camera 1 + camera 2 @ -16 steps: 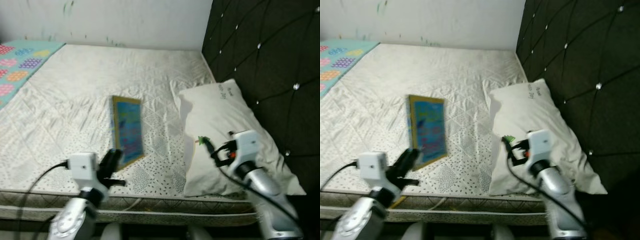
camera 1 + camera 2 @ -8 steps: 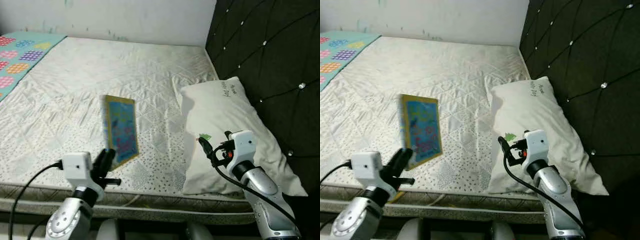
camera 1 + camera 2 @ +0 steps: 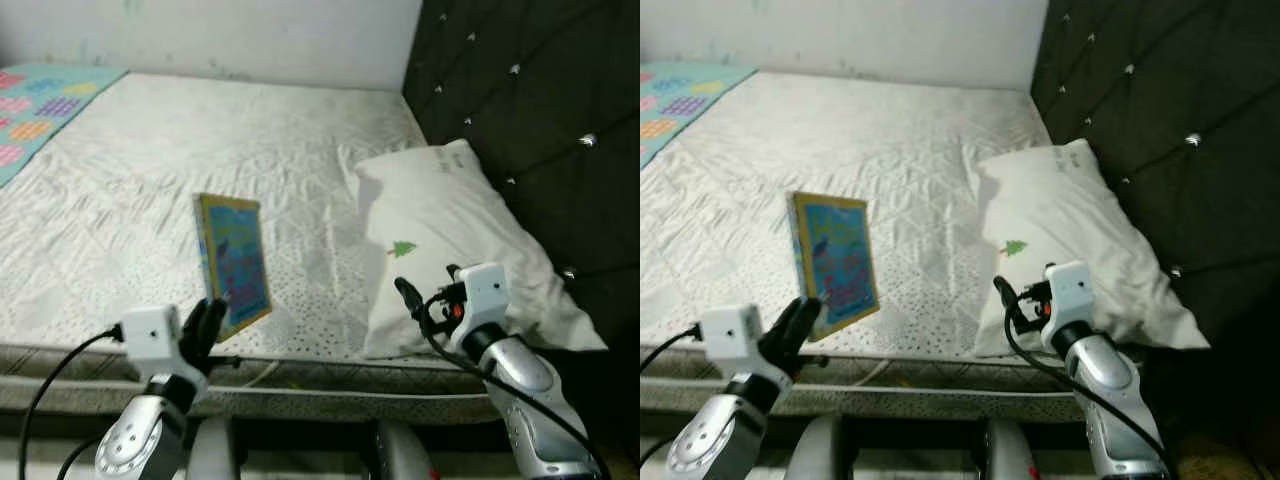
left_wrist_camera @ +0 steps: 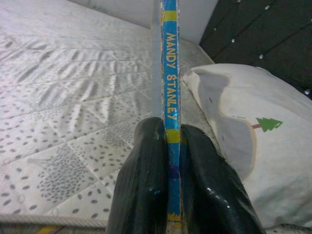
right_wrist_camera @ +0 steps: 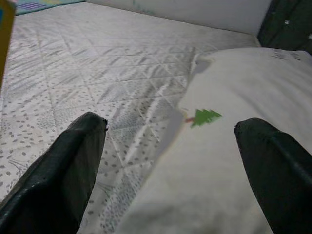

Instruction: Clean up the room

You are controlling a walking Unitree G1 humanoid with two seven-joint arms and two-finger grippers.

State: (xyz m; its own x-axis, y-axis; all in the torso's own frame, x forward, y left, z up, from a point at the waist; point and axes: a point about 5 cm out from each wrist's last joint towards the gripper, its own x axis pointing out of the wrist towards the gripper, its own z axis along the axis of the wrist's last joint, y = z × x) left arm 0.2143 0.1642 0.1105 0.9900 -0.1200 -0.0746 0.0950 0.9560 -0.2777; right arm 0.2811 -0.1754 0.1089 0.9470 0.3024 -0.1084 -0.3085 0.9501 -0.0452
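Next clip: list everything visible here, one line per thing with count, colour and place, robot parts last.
Thin hardcover book with blue cover and yellow border: one, held upright above the mattress's near edge, clamped at its lower end.
White pillow with a small green tree print: one, on the bed against the headboard, to the robot's right.
White quilted mattress: one, spanning the scene.
Turquoise blanket with coloured patches: one, at the far left corner.
Dark tufted headboard with shiny studs: one, on the right.
White wall: behind the bed.
Left end effector: black, shut on the book's spine.
Right end effector: black, open, before the pillow.
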